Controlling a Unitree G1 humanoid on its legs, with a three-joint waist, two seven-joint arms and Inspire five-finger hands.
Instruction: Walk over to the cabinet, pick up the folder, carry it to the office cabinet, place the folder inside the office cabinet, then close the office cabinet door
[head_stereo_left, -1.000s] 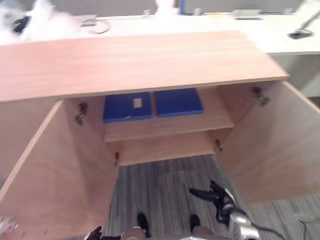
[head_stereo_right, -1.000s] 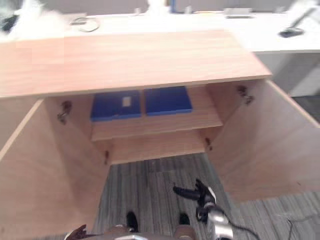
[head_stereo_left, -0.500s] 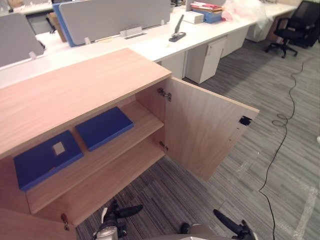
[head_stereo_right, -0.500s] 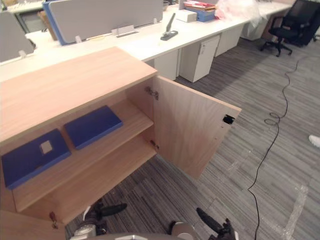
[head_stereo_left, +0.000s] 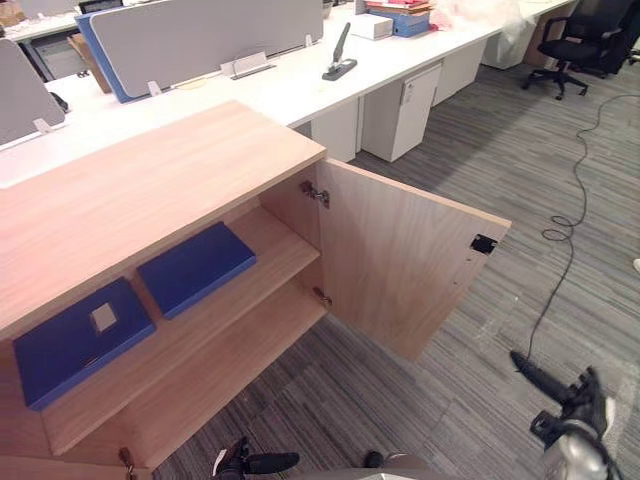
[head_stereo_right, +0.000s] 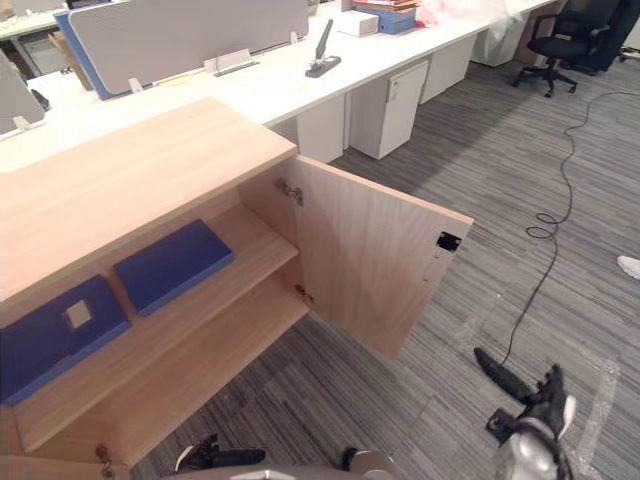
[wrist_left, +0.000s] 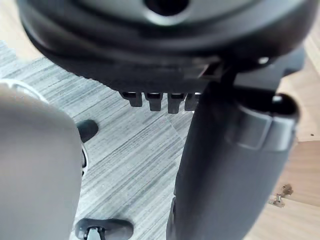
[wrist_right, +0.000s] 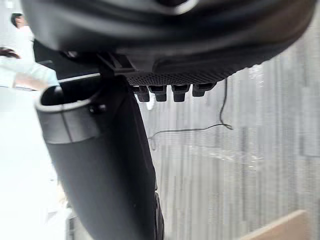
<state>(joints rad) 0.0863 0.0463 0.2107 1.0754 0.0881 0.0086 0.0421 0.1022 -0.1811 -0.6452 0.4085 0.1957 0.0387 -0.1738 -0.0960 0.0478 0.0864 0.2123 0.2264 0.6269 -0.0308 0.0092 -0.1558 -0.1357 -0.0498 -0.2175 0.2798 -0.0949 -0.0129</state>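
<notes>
Blue folder lies flat on upper shelf of the cabinet at 9 o'clock, beside a labelled folder; probably light, stiff, slick-faced, best pinched at its near edge; right hand at 4 o'clock and left hand at 6 hang empty, fingers loosely straight.

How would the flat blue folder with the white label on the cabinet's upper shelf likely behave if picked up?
The blue folder with the white label looks thin and flat-sided, so probably stiff and fairly light. It lies flush on the wooden shelf, so it may slide rather than lift at first.
</notes>
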